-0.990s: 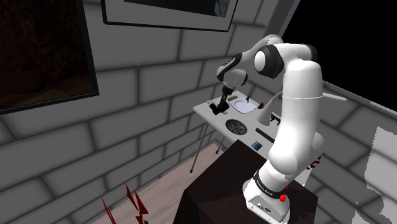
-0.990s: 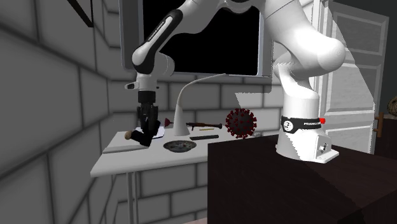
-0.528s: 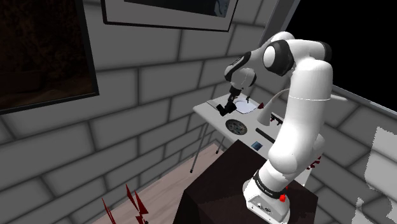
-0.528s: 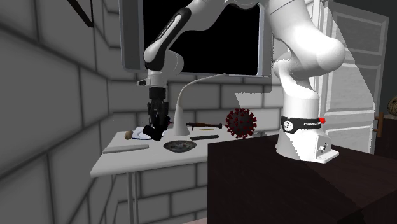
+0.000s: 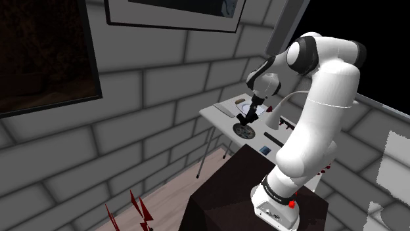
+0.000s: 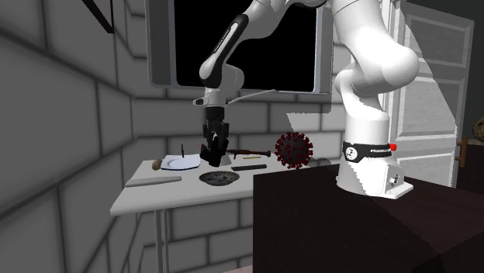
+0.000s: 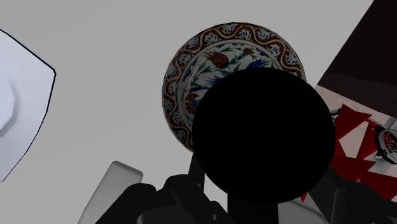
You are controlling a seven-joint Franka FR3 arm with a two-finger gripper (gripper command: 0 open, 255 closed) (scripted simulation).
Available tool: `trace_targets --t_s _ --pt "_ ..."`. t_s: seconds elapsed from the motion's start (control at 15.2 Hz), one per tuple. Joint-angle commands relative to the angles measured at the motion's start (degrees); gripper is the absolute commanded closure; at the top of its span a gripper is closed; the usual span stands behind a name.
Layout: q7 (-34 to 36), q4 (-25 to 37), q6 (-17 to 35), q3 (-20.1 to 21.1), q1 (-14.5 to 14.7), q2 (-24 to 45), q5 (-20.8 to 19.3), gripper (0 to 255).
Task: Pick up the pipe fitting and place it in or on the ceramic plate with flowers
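the only writing is a line of white letters on the black band (image 6: 364, 151) round the arm's base and another on the black part of its forearm, too small to read.

in the second exterior view, going from its left: a small brown lump (image 6: 157, 164) lies by the table's (image 6: 147, 200) far end, just beside a plain white dish (image 6: 180, 164). a flat grey slab (image 6: 153, 181) lies in front of them, with bare tabletop toward the near edge.

next comes the gripper (image 6: 211, 157), hanging off the tabletop and clenched on the pipe fitting (image 7: 264, 130). in the wrist view the fitting is drawn as a flat, pure black round shape with no detail, raised at the fingertips and covering part of the plate (image 7: 236, 30). that plate has a red wavy rim and blue and red flowers on white. it lies below the gripper near the table's front edge. whether the fitting hangs fully over it or partly past its rim, i cannot tell.

further right stand a dark long tool (image 6: 248, 154) and a red spiky ball (image 6: 294, 149), then the dark stand (image 6: 349, 225) close against the table.
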Motion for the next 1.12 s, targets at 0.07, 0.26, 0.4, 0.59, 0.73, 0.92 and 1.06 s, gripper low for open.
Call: trace_targets --t_s 0.07,0.26,0.4,0.59,0.73,0.92,1.06 --pt "-2.04 -1.39 1.47 -0.01 -0.97 0.35 0.85 255" --pt "-3.52 -1.34 3.14 1.03 -1.71 2.46 2.85 255" --pt "-4.5 -1.23 4.22 1.79 -2.25 3.88 4.17 255" --pt "-5.95 -0.97 5.8 3.01 -3.13 6.04 6.13 255" --pt "-6.9 -0.73 6.83 3.87 -3.76 7.48 7.41 255" --pt "-7.81 -0.44 7.82 4.75 -4.41 8.9 8.62 255" --pt "-7.82 -0.44 7.82 4.74 -4.4 8.91 8.63 255"
